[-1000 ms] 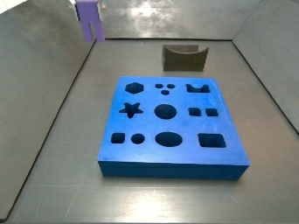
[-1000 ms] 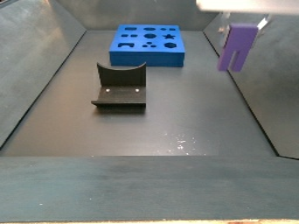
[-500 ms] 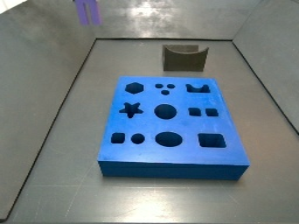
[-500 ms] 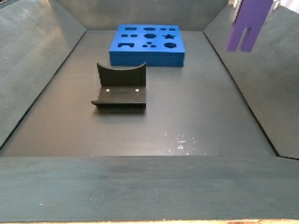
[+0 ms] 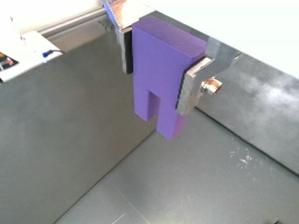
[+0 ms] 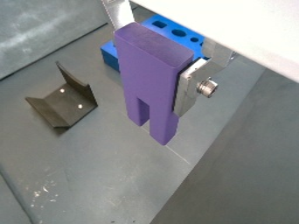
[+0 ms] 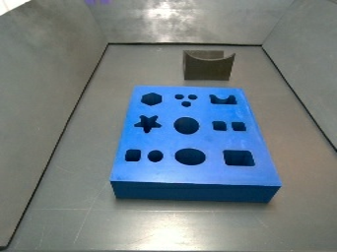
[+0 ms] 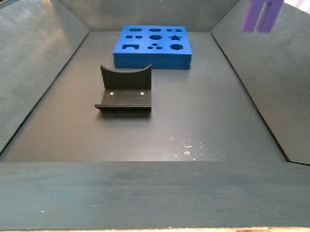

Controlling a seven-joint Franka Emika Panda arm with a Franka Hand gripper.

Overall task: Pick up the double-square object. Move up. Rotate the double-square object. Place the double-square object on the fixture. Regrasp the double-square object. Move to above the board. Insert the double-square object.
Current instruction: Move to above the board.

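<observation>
The gripper [image 5: 163, 70] is clamping the double-square object [image 5: 159, 74] between its flat silver fingers [image 5: 198, 83], carrying it high above the table with the two square prongs hanging down; in a side view only those prongs [image 8: 264, 14] are showing at the top edge. Judging by this, the move-up step is underway, and rotating comes next. The matte dark fixture [image 8: 123, 91] and thick blue board [image 7: 194, 145] are sitting untouched

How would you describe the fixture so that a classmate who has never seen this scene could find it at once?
Start at the big blue board on the dark floor. Just beyond its far edge in a side view stands the fixture, apart from the board. It is small and dark olive-grey with a U-shaped notch on top, unlike the purple double-square object held in the gripper.
</observation>
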